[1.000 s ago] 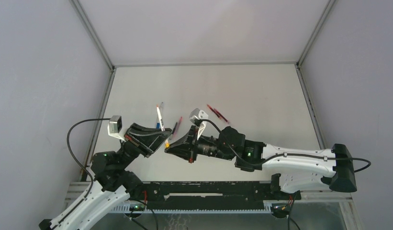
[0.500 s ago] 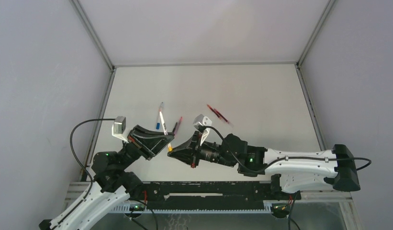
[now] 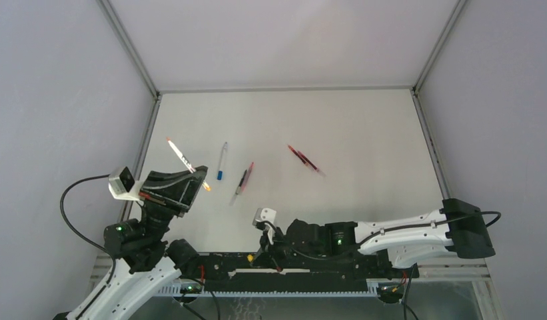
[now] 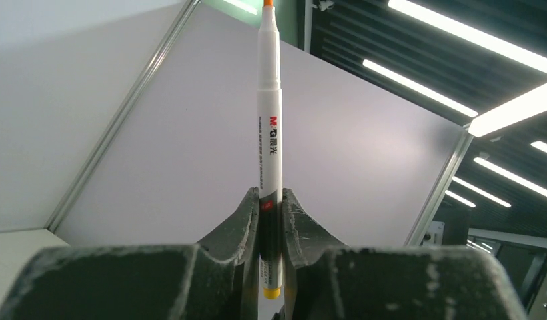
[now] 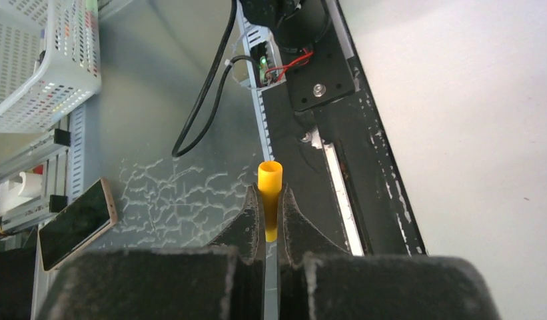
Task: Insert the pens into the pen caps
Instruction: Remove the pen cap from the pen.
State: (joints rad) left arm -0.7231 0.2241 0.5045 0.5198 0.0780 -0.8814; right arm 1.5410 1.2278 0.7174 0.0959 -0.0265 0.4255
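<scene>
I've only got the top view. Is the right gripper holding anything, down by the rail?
Observer: Yes. The right wrist view shows the right gripper shut on a yellow-orange cap that sticks out past its fingertips.
Operator: Where is the left one gripping its pen?
Observer: The left gripper grips the pen close to its yellow end, with the orange tip pointing away.
Operator: Anything I can't see near the cap?
Observer: A white basket at the upper left of the right wrist view, left of the black rail.
</scene>
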